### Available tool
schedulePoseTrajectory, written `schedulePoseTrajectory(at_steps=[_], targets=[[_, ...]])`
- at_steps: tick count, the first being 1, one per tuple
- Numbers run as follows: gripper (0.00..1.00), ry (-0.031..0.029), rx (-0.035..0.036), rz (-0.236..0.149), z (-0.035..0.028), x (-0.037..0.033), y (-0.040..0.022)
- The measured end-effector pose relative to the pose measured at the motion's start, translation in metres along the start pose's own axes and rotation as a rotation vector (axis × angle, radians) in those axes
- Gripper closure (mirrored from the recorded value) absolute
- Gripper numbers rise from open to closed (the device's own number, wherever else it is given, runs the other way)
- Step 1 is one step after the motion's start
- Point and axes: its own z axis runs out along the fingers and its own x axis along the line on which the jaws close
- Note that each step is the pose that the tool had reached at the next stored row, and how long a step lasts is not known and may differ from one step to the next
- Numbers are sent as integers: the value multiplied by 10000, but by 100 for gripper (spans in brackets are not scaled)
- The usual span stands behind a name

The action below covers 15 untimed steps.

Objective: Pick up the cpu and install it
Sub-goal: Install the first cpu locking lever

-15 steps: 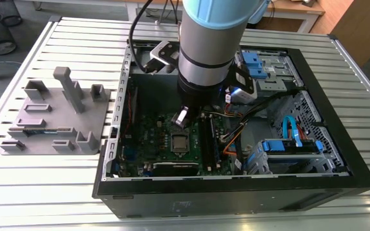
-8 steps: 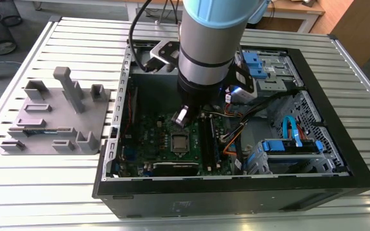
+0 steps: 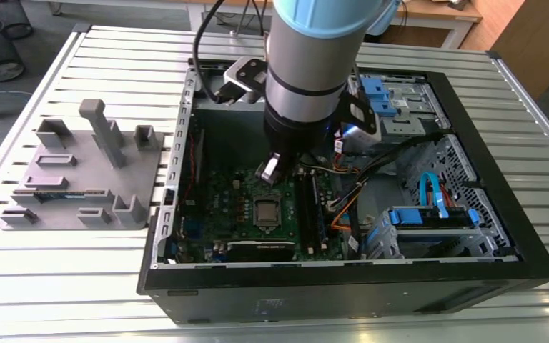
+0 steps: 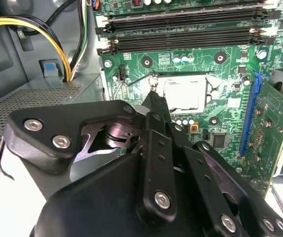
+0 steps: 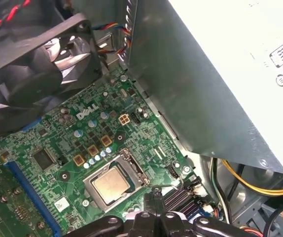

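The cpu [image 5: 111, 185] lies flat in the motherboard socket, its silver top showing through the metal socket frame [image 5: 131, 168]. It also shows in the second wrist view as the cpu [image 4: 183, 94] and in the exterior view as the cpu [image 3: 266, 212]. My gripper [image 3: 269, 171] hangs inside the computer case just above the board, beside the socket. Its fingers [image 4: 156, 106] are drawn together to a narrow tip, shut with nothing between them. The tip [image 5: 156, 193] sits at the socket's corner, next to the end of the thin wire lever [image 4: 149, 78].
The open black case [image 3: 503, 264] lies on a slatted metal table. Memory slots [image 4: 181, 34], a case fan [image 5: 38, 54], the power supply box [image 5: 220, 74] and yellow and black cables [image 4: 43, 24] crowd the socket. A grey fixture plate [image 3: 79, 175] lies at the exterior view's left.
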Motion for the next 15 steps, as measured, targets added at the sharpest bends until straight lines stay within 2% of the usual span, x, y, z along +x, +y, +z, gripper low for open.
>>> schedulePoseTrajectory(at_steps=[8, 15], targets=[[89, -5, -4, 0, 8, -78, -42], [89, -5, -3, 1, 30, -180, 3]])
